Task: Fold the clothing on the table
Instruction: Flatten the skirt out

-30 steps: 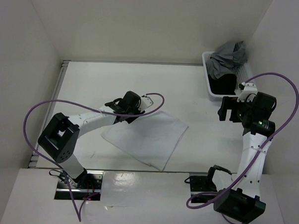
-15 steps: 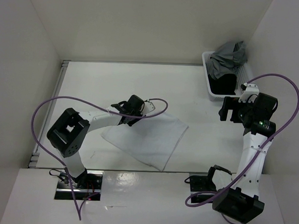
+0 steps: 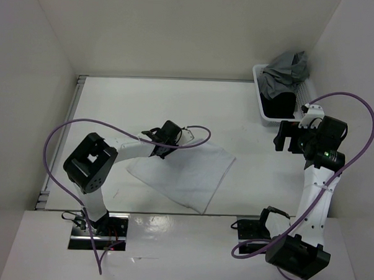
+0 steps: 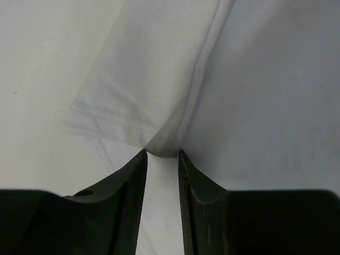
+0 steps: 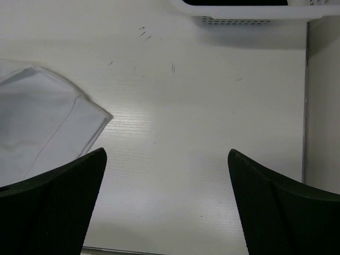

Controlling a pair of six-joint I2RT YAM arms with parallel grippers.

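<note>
Table (image 3: 114,106), white between pale walls, bears clothing (image 3: 185,171) pinched by left gripper (image 4: 162,159); right gripper (image 5: 164,202) spread.

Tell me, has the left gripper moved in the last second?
Yes. The left gripper has lowered slightly, settling on the white clothing's far corner; the clothing hasn't shifted.

White basket (image 3: 263,100) walls off the table's (image 3: 114,106) far-right corner.
</note>
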